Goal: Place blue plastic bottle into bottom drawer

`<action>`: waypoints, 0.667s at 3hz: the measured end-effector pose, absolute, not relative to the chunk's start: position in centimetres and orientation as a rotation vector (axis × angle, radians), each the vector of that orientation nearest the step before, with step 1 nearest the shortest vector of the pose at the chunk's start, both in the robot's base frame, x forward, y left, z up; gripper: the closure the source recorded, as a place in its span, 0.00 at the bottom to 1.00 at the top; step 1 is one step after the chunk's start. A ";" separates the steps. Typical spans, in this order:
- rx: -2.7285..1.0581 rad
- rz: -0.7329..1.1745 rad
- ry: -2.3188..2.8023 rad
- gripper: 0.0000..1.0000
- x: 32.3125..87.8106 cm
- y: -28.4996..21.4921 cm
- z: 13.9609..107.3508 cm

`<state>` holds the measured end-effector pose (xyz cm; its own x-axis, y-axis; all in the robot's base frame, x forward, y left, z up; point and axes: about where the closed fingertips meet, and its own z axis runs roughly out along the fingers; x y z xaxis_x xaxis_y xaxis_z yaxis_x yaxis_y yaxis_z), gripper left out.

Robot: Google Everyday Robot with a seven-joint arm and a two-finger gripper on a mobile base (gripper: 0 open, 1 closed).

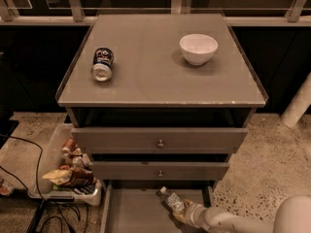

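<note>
The blue plastic bottle (170, 200) is a small clear bottle with a white cap, tilted with its cap to the upper left. It is inside the open bottom drawer (131, 212), near the drawer's right side, low over the grey floor. My gripper (181, 211) is at the bottom of the view, reaching in from the right on a white arm, and is shut on the bottle's lower end.
Two upper drawers with round knobs (160, 143) are slightly open above. On the cabinet top lie a drink can (102, 64) on its side and a white bowl (198, 48). A white bin of snack packets (68, 169) and cables sit at the left on the floor.
</note>
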<state>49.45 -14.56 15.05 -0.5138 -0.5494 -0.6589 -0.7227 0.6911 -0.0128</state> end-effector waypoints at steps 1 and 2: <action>-0.941 0.353 2.244 1.00 49.8 -14.5 14.5; -0.939 0.353 2.243 0.82 49.8 -14.5 14.5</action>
<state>49.81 -14.51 14.50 -0.5157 -0.5286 -0.6742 -0.7101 0.7040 -0.0088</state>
